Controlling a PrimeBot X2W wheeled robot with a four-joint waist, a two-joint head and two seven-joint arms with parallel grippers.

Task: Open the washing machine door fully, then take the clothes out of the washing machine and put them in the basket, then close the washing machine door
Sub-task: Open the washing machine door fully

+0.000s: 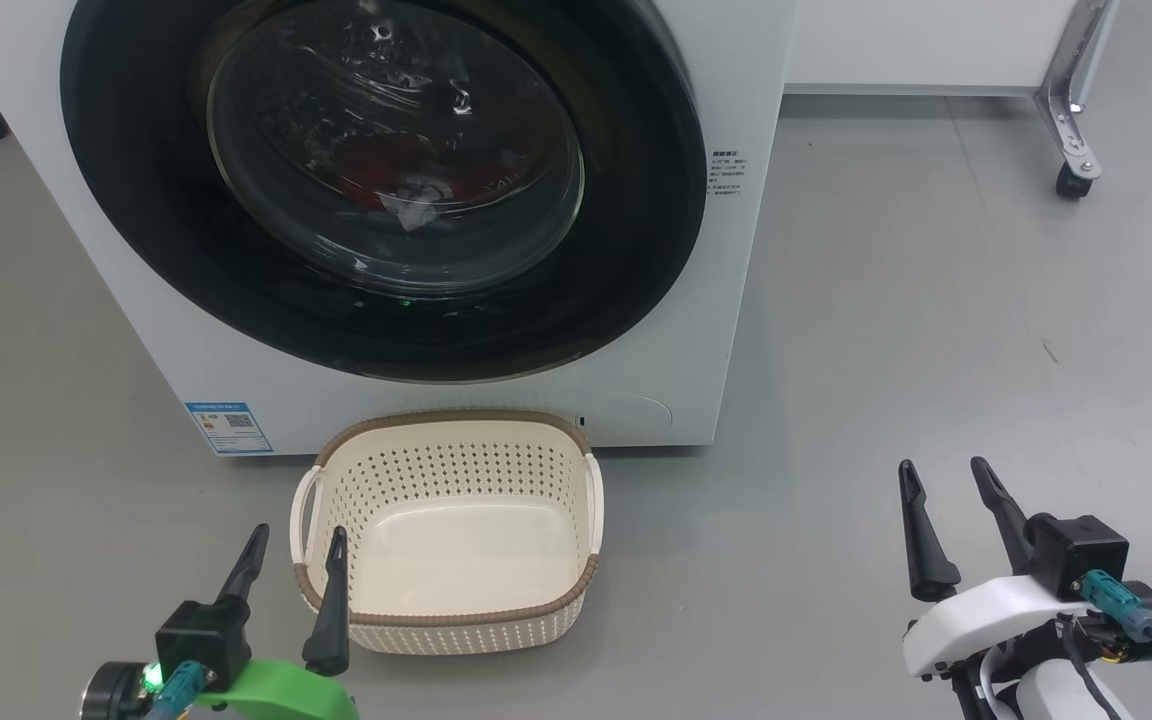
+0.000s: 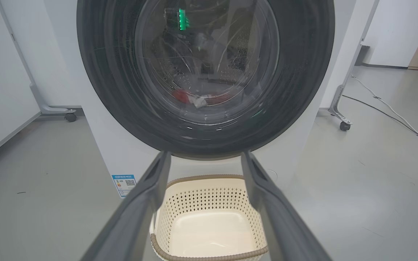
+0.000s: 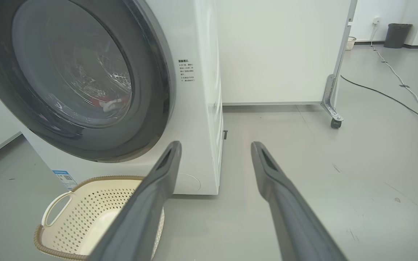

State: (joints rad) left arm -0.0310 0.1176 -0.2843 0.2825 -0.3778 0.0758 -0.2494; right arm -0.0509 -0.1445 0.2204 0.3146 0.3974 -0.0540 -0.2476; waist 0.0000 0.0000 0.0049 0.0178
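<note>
Hovering, left end effector (image 1: 299, 530) and right end effector (image 1: 942, 464) spread, empty; round black-rimmed glass door (image 1: 396, 90) shut, red fabric garment (image 1: 373, 163) inside, cream perforated basket (image 1: 451, 417) bare.

The washing machine (image 1: 276, 400) bears a blue QR-code label (image 1: 228, 427) and a text sticker (image 1: 726, 175), both unreadable.
</note>
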